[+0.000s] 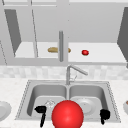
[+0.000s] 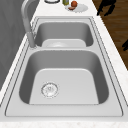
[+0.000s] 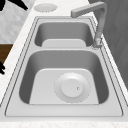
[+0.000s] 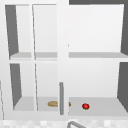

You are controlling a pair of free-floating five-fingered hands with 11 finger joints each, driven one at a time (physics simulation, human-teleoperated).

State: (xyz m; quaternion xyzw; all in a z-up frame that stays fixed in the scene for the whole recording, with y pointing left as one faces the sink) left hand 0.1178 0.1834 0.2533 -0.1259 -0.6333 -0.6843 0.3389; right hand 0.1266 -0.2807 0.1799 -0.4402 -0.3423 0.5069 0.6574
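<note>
Hands low at the front rim of the sink (image 1: 23,100), left hand (image 1: 40,110) just left of the red ball (image 1: 67,115) and right hand (image 1: 105,114) a little further off on its other side, neither seen touching it; dark fingers hanging downward on both, but spread or curled impossible to tell. Ball large in the front view, between the hands, covering the middle of the front rim. Plate (image 3: 72,87) flat in the right basin, faucet (image 1: 75,70) behind the divider, loaf (image 4: 53,103) and tomato (image 4: 85,106) on the lower shelf of the cabinet (image 4: 63,50) above.
</note>
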